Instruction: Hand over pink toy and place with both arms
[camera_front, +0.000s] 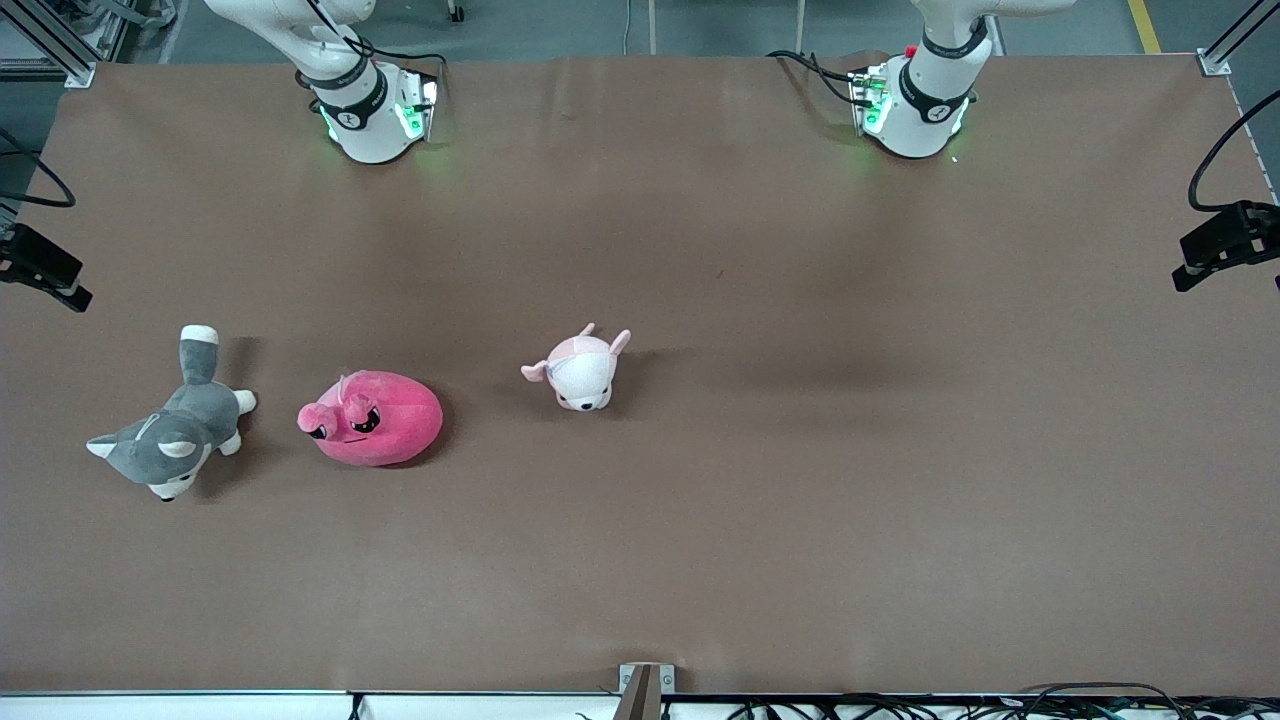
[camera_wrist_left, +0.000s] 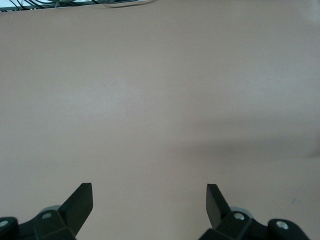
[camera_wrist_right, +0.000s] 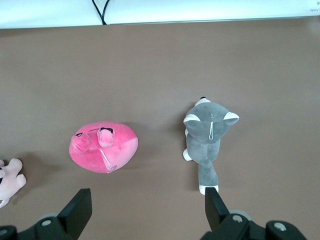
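Observation:
The pink toy (camera_front: 375, 417) lies on the brown table toward the right arm's end, between the grey husky and the small pale-pink plush. It also shows in the right wrist view (camera_wrist_right: 103, 146). My right gripper (camera_wrist_right: 148, 200) is open and empty, high over bare table, apart from the toy. My left gripper (camera_wrist_left: 149, 196) is open and empty, high over bare table toward the left arm's end. Both grippers show in the front view, at its left and right edges; so do the arms' bases.
A grey-and-white plush husky (camera_front: 175, 433) lies beside the pink toy, closer to the table's end; it also shows in the right wrist view (camera_wrist_right: 207, 136). A small pale-pink-and-white plush (camera_front: 580, 370) lies near the table's middle. My black grippers hang over both table ends.

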